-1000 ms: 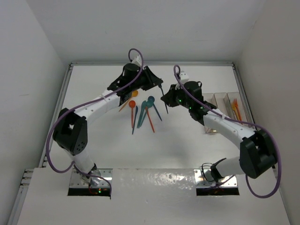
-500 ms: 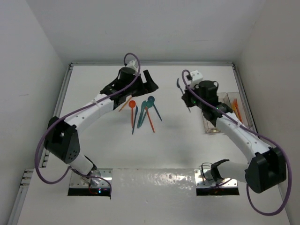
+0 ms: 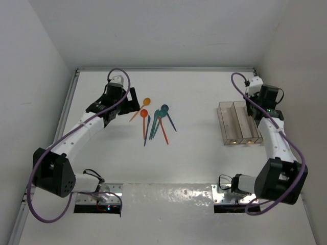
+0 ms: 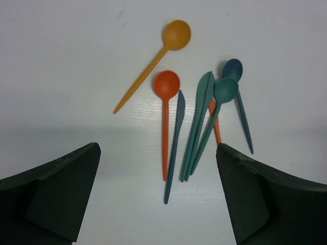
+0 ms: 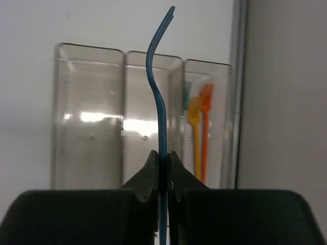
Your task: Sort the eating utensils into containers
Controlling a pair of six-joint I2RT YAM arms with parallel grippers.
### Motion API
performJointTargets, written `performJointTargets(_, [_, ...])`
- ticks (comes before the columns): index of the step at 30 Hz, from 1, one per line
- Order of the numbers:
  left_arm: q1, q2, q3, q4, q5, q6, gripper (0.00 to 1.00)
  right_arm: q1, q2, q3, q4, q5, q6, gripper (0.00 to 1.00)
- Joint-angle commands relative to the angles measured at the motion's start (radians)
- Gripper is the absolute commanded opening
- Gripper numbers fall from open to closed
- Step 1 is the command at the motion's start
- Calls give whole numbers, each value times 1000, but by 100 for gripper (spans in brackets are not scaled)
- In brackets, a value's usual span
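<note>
The right hand (image 5: 163, 166) pinches a thin blue utensil (image 5: 157, 92), whose curved shaft runs out from the fingers, roughly parallel to the bins' (image 5: 89, 53) long sides and in line with the middle one. Forks (image 5: 199, 127) lie in the bin nearest the wall. The left hand (image 4: 158, 176), spread and empty, hovers by the pile (image 4: 196, 117) on the counter (image 4: 61, 61), well apart from the bins.

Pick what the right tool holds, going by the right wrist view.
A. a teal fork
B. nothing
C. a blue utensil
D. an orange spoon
C: the right tool is shut on a thin blue utensil, which stands edge-on in front of the bins.
</note>
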Motion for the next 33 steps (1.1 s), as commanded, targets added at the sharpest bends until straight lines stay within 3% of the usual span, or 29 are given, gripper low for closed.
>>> performJointTargets(1, [-2,-50,-34,-17,-64,65,95,-94,65,57,48,-4,-158,0])
performJointTargets(11, [-2,-56,-60,-10,-129,93,95,-186,250,17,193,52,-248,0])
performJointTargets(22, [-1,-17,-54,-11,-140,99,95,-244,359,3,187,-1,-227,3])
performJointTargets(26, [-2,-6,-48,-10,-127,99,95,-246,371,-14,198,-2,-209,14])
performJointTargets(28, [-2,-3,-48,-10,-123,99,95,-244,367,-9,203,-4,-189,26])
performJointTargets(33, [-2,-1,-43,-11,-112,101,95,-244,340,38,207,-50,-115,36])
